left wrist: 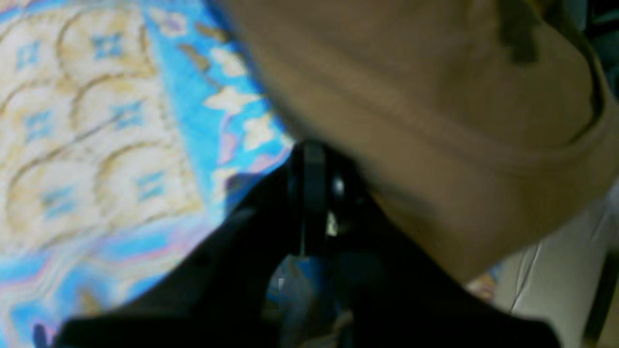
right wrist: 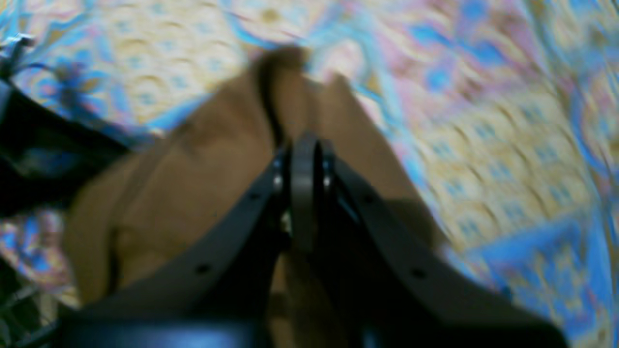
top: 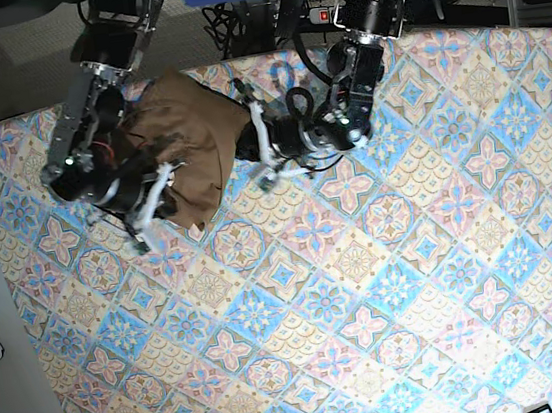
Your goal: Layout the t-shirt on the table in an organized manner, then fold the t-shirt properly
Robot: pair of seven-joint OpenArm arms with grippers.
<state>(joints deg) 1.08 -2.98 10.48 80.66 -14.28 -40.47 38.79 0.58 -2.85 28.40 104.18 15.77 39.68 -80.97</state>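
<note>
T-shirt bunched between both arms, left fingers and right fingers pinching it

Both arms are black and jointed, with loose black cables looped along them. The left gripper and right gripper carry white finger pieces in the base view. Close up, the right gripper's dark grey fingers show small screw holes; silvery screws sit at its 12 o'clock tip.
</note>
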